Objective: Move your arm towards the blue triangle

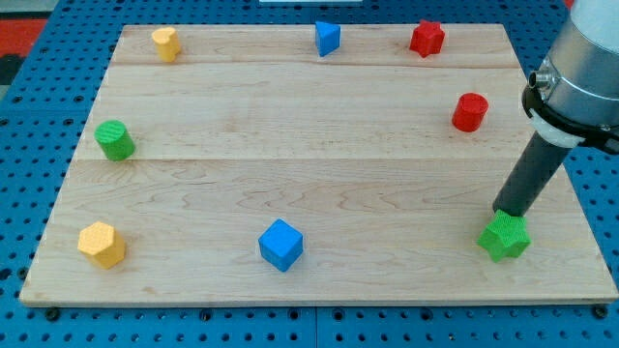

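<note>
- While my tip [503,215] touches the green star [504,238] at lower right, approach looks barely begun.
- Next: travel up-left toward blue triangle [327,38], top centre.
- No pincer fitted; bare rod.

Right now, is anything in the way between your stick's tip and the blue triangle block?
No. In the camera view, only bare wooden board lies between my tip and the blue triangle block; the red cylinder sits off to the side.

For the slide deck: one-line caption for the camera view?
My tip rests beside the green star, far from the blue triangle at the view's top.
</note>
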